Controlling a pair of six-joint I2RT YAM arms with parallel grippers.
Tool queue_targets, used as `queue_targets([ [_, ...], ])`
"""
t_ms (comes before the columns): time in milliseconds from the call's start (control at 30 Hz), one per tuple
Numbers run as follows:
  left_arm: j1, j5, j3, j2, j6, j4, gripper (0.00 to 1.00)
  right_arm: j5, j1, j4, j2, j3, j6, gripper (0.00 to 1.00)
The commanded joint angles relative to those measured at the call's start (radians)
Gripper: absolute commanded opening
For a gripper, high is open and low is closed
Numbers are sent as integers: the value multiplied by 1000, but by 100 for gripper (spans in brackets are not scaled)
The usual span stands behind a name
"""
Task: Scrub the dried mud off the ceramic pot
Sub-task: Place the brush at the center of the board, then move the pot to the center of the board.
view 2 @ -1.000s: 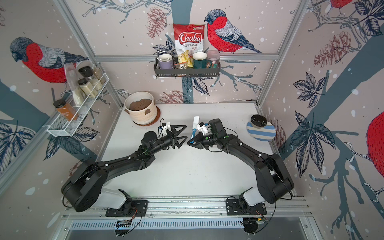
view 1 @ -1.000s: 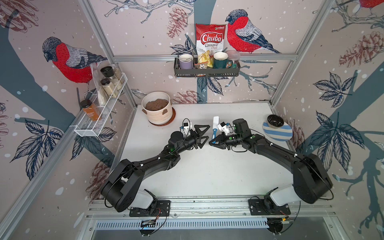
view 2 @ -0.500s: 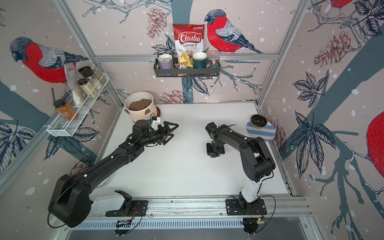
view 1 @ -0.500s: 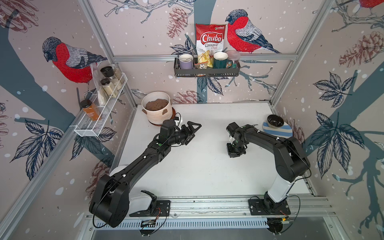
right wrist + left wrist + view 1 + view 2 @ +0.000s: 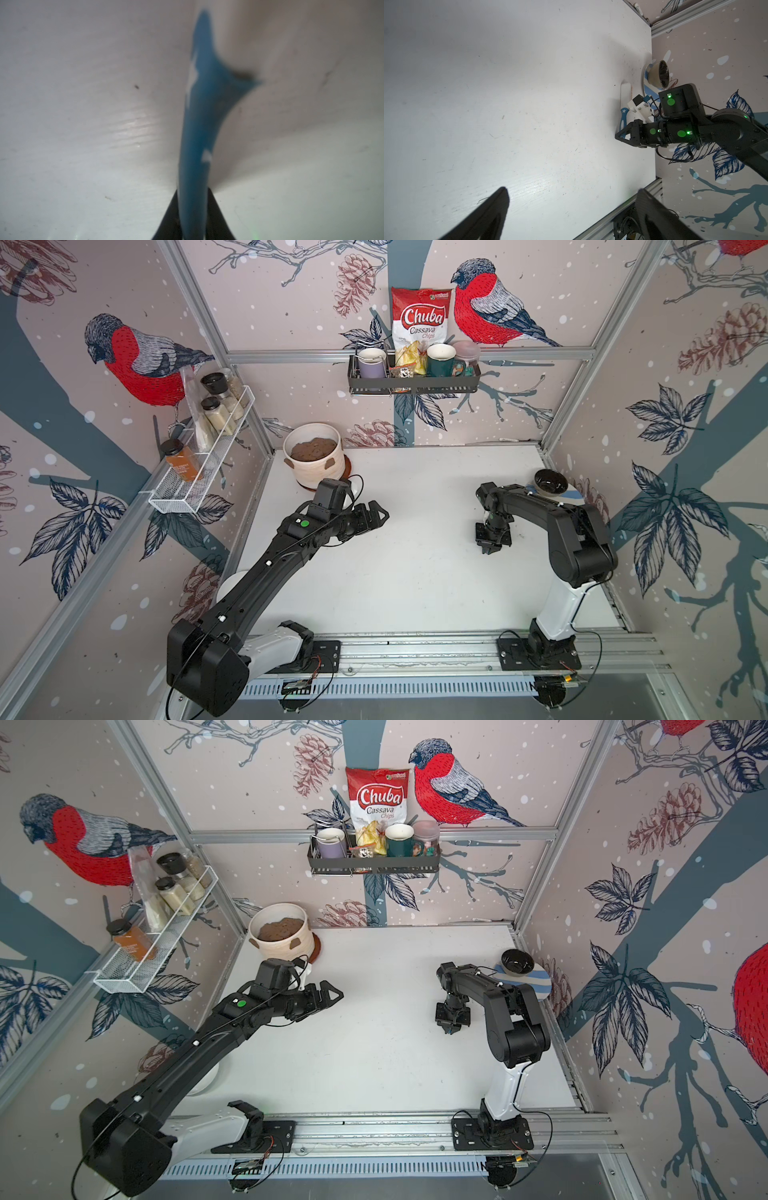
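Arms were drawn apart. Blue-handled white plastic brush (image 5: pixel 195 124) is pinched narrowly by right gripper (image 5: pixel 490 549), mid-right, for scrubbing; left gripper (image 5: pixel 379 514) is held wide, empty, likely to steady cream ribbed ceramic pot (image 5: pixel 318 472).

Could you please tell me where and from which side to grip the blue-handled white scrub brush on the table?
I'd take the blue-handled white scrub brush by its slim blue handle, from straight above, jaws across its width: it lies along the white table, and the handle is narrower than the bristled head. The right gripper straddles that handle.
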Motion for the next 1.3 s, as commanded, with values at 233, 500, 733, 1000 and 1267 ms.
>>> queue_targets([
  [233, 5, -102, 48, -55, 118, -140, 95, 135, 17, -32, -113, 2, 36, 44],
  [500, 6, -241, 92, -103, 153, -228, 95, 249, 135, -48, -290, 131, 62, 55],
  [733, 53, -503, 238, -72, 117, -386, 96, 440, 371, 129, -470, 219, -15, 64],
  [1000, 252, -472, 456, 97, 160, -486, 95, 444, 619, 416, -637, 198, -197, 71],
  [1267, 282, -429, 608, 242, 307, -412, 96, 453, 730, 567, -622, 209, -242, 72],
])
